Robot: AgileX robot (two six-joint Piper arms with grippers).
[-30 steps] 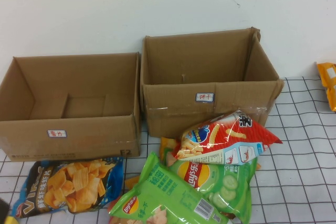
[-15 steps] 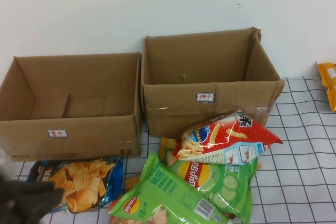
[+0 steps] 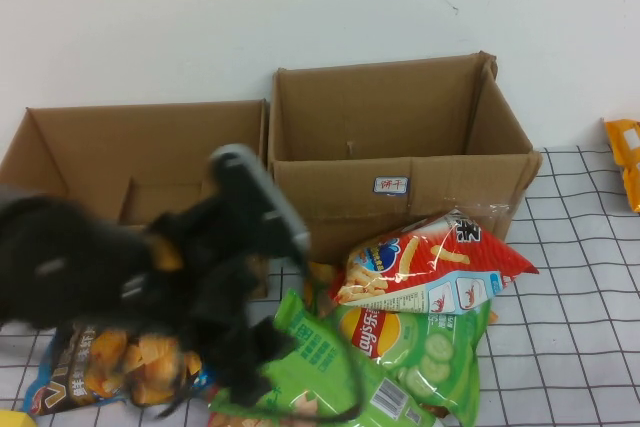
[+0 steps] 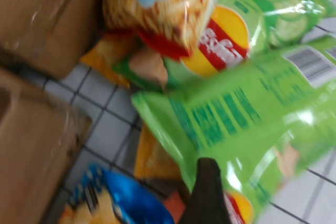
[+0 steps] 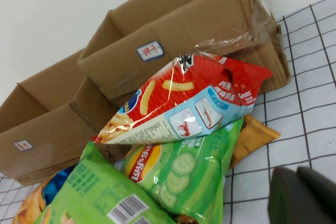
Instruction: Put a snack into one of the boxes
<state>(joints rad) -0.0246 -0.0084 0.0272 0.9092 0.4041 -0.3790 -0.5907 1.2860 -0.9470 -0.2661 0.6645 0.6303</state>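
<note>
Two open cardboard boxes stand at the back, the left box (image 3: 60,142) and the taller right box (image 3: 400,162). In front lies a pile of snacks: a red puff bag (image 3: 430,257), a green cucumber chip bag (image 3: 425,347), a light green bag (image 3: 325,362) and a dark chip bag (image 3: 95,372). My left gripper (image 3: 240,372) hangs over the near left end of the light green bag (image 4: 247,114), blurred. My right gripper (image 5: 302,195) is shut and empty, high over the checked cloth to the right of the pile, out of the high view.
An orange packet (image 3: 625,162) lies at the far right edge. A small orange packet (image 5: 254,137) sticks out under the cucumber bag. The checked cloth (image 3: 580,347) covers the table to the right of the pile. My left arm (image 3: 80,262) hides the left box's front wall.
My left arm has swung in from the lower left corner, up and right, and now covers the left box's front and reaches down to the light green bag. The snacks have not moved.
</note>
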